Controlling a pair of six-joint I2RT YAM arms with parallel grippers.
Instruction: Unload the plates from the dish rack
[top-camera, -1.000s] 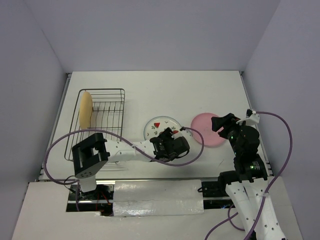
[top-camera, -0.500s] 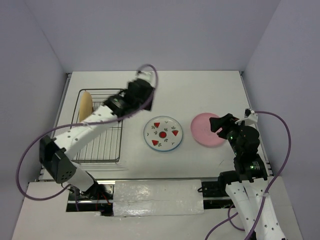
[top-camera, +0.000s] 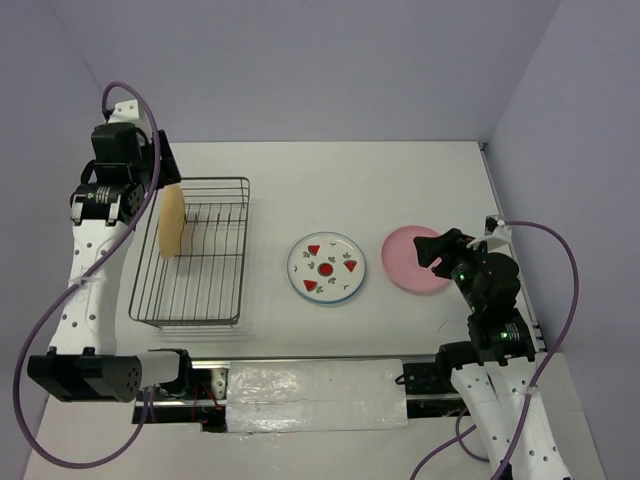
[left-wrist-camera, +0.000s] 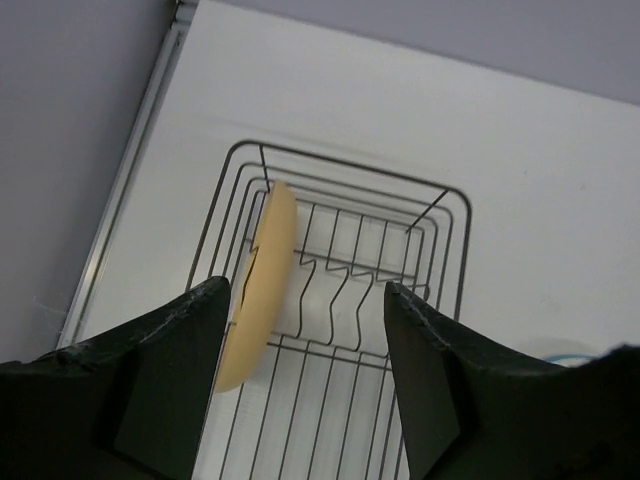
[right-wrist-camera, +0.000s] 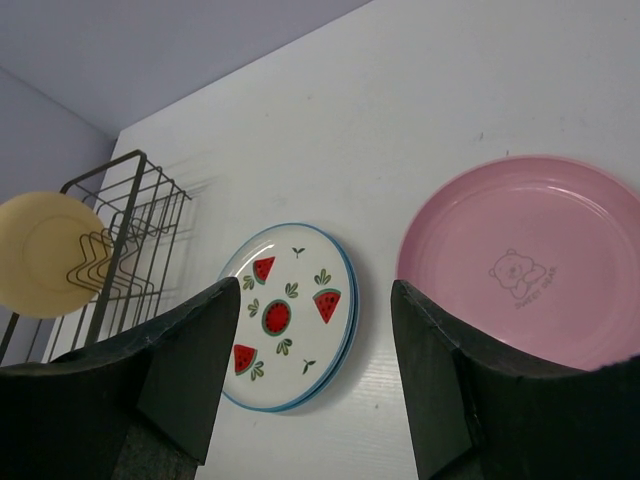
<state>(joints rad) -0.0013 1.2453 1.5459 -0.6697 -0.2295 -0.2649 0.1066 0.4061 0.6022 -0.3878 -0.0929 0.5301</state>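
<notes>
Left pincer (left-wrist-camera: 305, 295) now above dish rack (top-camera: 200, 275); bear print (right-wrist-camera: 520, 272) wrist-only

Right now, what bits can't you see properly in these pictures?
- Left wrist view: part of the dish rack is behind a finger of the left gripper.
- Left wrist view: the near end of the dish rack is cut off by the picture's bottom edge.
- Top view: the right gripper covers the right side of the pink plate.
- Right wrist view: the writing under the pink plate's bear is too small to read.
</notes>
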